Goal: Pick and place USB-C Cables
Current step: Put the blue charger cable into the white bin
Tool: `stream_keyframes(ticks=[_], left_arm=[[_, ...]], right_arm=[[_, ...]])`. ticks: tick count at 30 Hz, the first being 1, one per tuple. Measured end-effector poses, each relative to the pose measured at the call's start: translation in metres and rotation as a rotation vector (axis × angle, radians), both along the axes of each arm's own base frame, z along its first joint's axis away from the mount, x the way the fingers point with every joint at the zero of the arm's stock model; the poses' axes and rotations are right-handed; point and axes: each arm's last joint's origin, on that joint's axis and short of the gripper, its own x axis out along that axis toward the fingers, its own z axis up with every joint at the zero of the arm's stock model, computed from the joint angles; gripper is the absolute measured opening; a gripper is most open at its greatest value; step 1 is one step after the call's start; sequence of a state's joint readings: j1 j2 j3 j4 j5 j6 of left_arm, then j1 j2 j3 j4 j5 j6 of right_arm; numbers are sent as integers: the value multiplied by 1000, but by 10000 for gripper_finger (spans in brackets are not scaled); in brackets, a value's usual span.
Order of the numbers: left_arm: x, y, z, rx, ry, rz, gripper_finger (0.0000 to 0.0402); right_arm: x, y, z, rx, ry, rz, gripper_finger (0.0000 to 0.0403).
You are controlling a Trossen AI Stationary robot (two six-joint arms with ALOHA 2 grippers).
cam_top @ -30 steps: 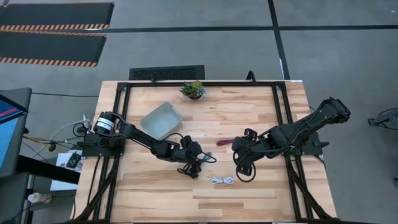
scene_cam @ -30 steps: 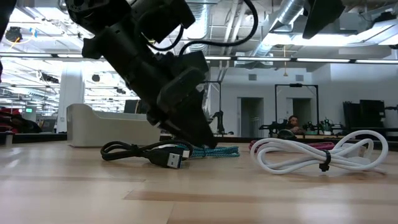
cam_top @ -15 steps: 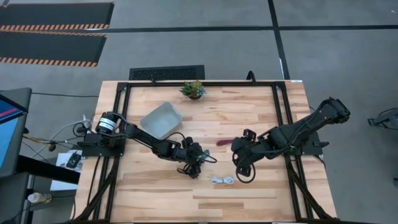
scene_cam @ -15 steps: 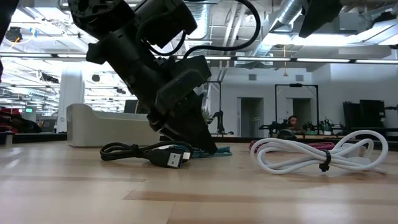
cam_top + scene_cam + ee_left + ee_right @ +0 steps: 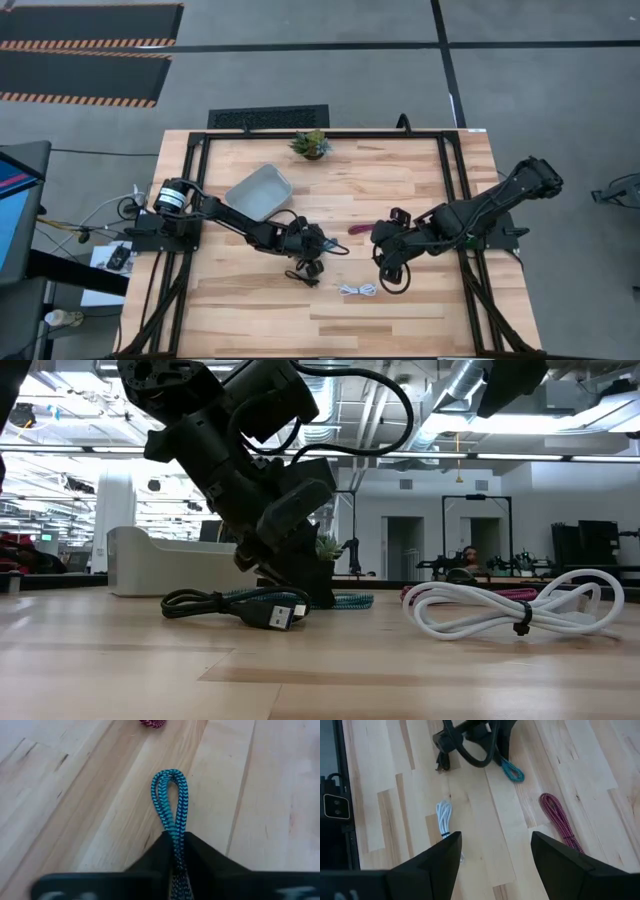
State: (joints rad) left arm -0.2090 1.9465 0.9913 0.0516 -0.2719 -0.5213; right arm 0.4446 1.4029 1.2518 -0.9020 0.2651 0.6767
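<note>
Four USB-C cables lie on the wooden table. My left gripper (image 5: 316, 246) is shut on the teal cable (image 5: 171, 800), low over the table's middle. The black cable (image 5: 300, 272) lies just near of it, partly under the arm. The white cable (image 5: 357, 290) lies nearer the front, and the maroon cable (image 5: 357, 229) lies to the right. My right gripper (image 5: 495, 851) hovers open above the table, right of the white cable, with nothing between its fingers. My left gripper pinches the teal cable's doubled strands (image 5: 176, 840) between its two fingers. The fingers slant down from the table's left and lie along the cable. The cable's looped end (image 5: 170, 775) sticks out past the fingertips and lies flat on the table.
A grey bin (image 5: 258, 192) stands at the back left of the table, behind my left arm. A small potted plant (image 5: 311, 143) sits at the far edge. Bare wood shows along the front and far right.
My left gripper has shut on the teal cable and dropped slightly toward the table. The teal cable's free end has drawn in a little toward the gripper. The other cables and my right gripper have stayed put.
</note>
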Motion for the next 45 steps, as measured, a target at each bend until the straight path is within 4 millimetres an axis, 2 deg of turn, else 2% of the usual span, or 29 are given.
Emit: stream_keyframes(ticks=[13, 19, 24, 32, 45], left_arm=[[4, 0, 3, 51, -65, -18, 2], [4, 0, 23, 71, -121, -35, 1], [1, 4, 52, 93, -194, -55, 0], [-20, 12, 103, 206, -246, -28, 0], [-87, 33, 185, 325, -362, 101, 0]], right_arm=[[2, -1, 2, -70, -45, -6, 265], [4, -2, 3, -128, -88, -32, 265], [6, -2, 5, -147, -121, -48, 265], [8, -2, 7, -159, -153, -56, 265], [25, -11, 20, -306, -331, -67, 265]])
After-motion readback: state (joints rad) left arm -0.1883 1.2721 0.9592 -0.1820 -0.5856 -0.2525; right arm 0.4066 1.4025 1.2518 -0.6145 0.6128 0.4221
